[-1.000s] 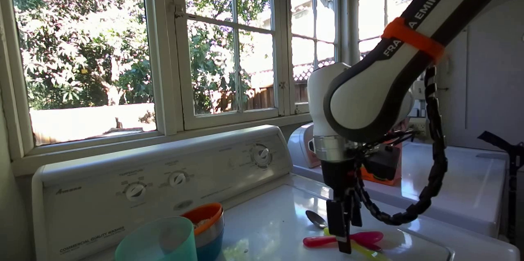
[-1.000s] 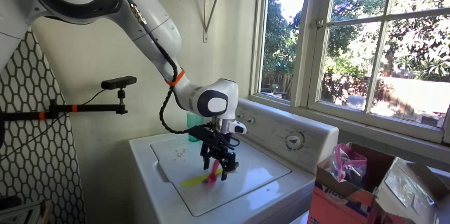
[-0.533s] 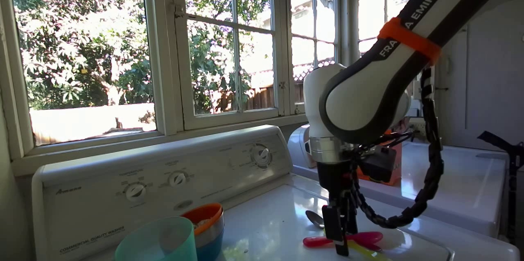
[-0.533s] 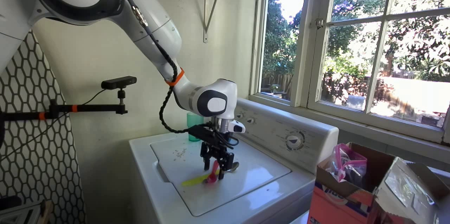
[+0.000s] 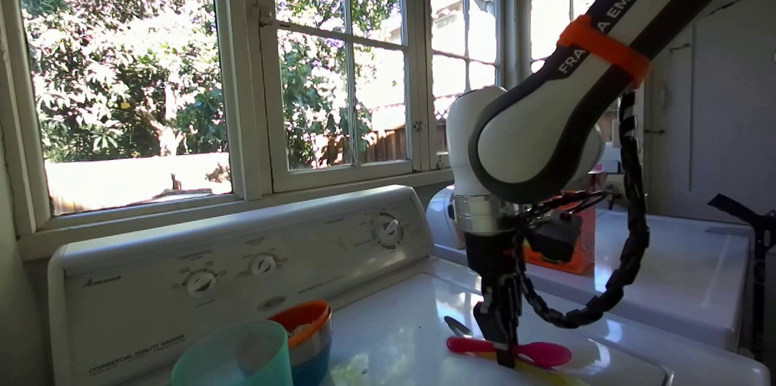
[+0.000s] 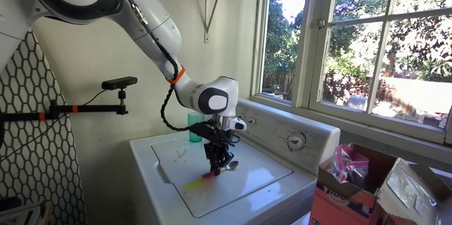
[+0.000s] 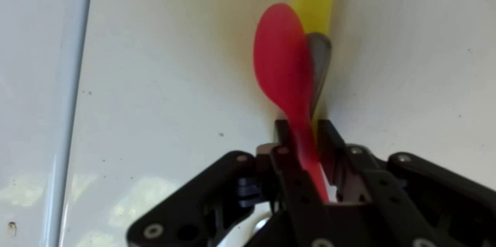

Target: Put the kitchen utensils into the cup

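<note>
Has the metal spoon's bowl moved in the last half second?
Yes. In an exterior view, the metal spoon's bowl has shifted slightly left, judged against the washer's rightmost dial.

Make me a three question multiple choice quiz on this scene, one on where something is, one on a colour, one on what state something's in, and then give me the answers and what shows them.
1. Where does the green cup stand?
A. On the windowsill
B. On the washer
C. Inside the cardboard box

2. What colour is the topmost spoon in the wrist view?
A. Pink-red
B. Blue
C. White

3. How is the pincer?
A. Out of view
B. Spread wide, with nothing between its sides
C. With its fingers close together, the topmost spoon between them

Answers:
1 B: an exterior view shows its base on the white washer.
2 A: its whole bowl shows pink-red there.
3 C: the wrist view shows them closely flanking its handle.
</note>
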`<move>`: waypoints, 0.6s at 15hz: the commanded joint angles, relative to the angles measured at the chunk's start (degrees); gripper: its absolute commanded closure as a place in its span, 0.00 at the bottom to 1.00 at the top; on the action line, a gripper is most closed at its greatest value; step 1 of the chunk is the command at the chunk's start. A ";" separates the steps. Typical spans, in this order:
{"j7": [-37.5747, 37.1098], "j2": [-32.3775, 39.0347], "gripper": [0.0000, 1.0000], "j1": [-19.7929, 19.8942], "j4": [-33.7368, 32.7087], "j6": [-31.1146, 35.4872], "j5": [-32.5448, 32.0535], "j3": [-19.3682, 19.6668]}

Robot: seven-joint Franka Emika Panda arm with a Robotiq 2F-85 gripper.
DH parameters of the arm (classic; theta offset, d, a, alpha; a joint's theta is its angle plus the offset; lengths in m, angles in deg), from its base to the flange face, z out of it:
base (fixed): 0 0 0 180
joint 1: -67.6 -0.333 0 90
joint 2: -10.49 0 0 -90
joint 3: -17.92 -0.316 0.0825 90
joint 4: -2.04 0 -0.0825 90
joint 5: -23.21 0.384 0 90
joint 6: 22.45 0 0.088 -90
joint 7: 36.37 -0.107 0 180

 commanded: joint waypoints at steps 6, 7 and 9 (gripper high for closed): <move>2.55 -0.92 0.94 -0.25 0.10 -2.49 -0.85 0.22; 2.79 -2.41 0.94 -0.63 1.31 -2.14 -1.95 0.40; 4.00 -4.20 0.94 -0.89 2.54 -2.08 -3.34 0.29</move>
